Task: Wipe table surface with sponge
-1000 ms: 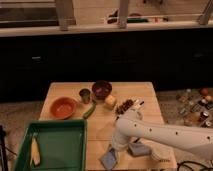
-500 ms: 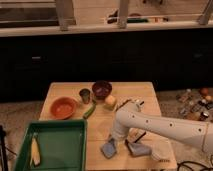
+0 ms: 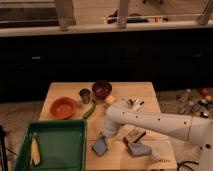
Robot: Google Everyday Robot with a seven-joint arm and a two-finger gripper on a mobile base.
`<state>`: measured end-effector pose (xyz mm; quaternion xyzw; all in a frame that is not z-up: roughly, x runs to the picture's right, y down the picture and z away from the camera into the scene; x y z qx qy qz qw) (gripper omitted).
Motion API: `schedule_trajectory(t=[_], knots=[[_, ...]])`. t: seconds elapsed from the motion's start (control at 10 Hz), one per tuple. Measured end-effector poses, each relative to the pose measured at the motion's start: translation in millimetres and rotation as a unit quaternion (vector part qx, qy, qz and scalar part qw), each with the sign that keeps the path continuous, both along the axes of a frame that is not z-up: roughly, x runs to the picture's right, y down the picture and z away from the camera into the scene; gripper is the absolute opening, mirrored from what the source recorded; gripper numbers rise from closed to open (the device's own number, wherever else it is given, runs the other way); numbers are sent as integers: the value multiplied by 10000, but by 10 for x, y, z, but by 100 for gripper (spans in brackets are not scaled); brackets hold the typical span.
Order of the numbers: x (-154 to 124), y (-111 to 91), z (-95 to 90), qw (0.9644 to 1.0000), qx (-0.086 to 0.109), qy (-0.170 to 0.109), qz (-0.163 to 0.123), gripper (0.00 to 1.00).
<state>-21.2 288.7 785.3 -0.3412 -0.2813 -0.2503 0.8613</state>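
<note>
From my remote station, the scene reads from the left with the green plastic tray [image 3: 75, 129] sitting at the near left corner of the table surface [image 3: 145, 92], a pale yellowish corn-like item [image 3: 34, 152] lying along the tray's left inner side. Just beyond the tray's far edge I see an orange bowl [image 3: 63, 107] on the light wooden top, then a small dark green cup [image 3: 85, 95] standing upright beside it, and a green cucumber-like vegetable [image 3: 90, 111] lying slantwise between the cup and the tray's far right corner. A dark maroon bowl [image 3: 102, 89] stands farther back near the middle of the table, with a pale yellow chunk [image 3: 110, 100] just to its right. The sponge [image 3: 100, 146], a flat blue-grey pad, is held in my gripper near the table's front edge, just right of the tray. My gripper [image 3: 106, 134] holds the sponge's far end at the tip of the white arm [image 3: 160, 125], which reaches in from the right across the front half of the table; its fingers are closed on the pad. Right of the sponge lies a dark brush-like object [image 3: 134, 135], and next to that a greyish-blue block [image 3: 139, 149] with a white part. Some small mixed items [image 3: 134, 103] rest behind the arm toward the table's right side
</note>
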Motion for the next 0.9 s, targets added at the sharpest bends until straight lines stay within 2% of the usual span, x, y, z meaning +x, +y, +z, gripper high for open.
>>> schedule_trajectory(t=[0.3, 0.5, 0.7, 0.9], knots=[[-160, 141, -223, 9992, 27, -366, -152, 0], [-114, 275, -381, 9989, 5, -418, -217, 0], [47, 352, -449, 9993, -56, -304, -191, 0], [296, 398, -449, 9998, -135, -20, -159, 0]])
